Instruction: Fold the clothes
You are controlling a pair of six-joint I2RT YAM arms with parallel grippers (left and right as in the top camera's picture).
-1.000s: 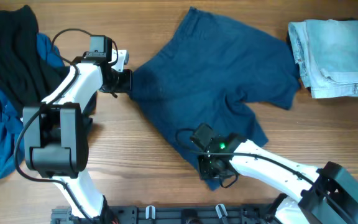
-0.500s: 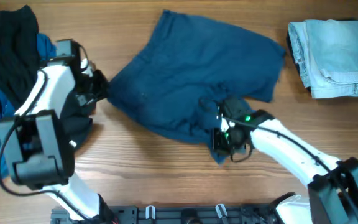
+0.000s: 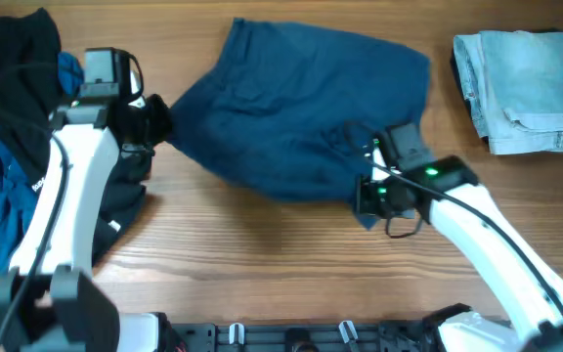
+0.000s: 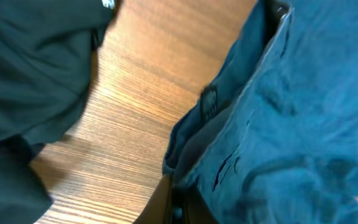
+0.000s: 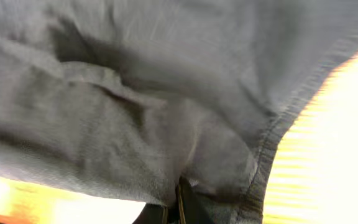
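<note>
Two pinch points on dark navy-blue fabric shorts (image 3: pixel 281 108): left gripper (image 3: pixel 161 122) clamped on left edge, right gripper (image 3: pixel 368 196) clamped on lower hem, over wooden table (image 3: pixel 242 264).

Left end effector (image 3: pixel 156 121), right end effector (image 3: pixel 365 196) pinched closed.

Hauled the navy shorts (image 3: pixel 281 108) leftward and a little farther, now well apart from the pale denim pile (image 3: pixel 526 88). Drew the left gripper (image 3: pixel 162 122), clamped on the cloth's left edge, back toward the black garment (image 3: pixel 22 78). Carried the right gripper (image 3: pixel 365 196) from the near edge farther and rightward, taking the near leg along and bunching the cloth shorter.
</note>
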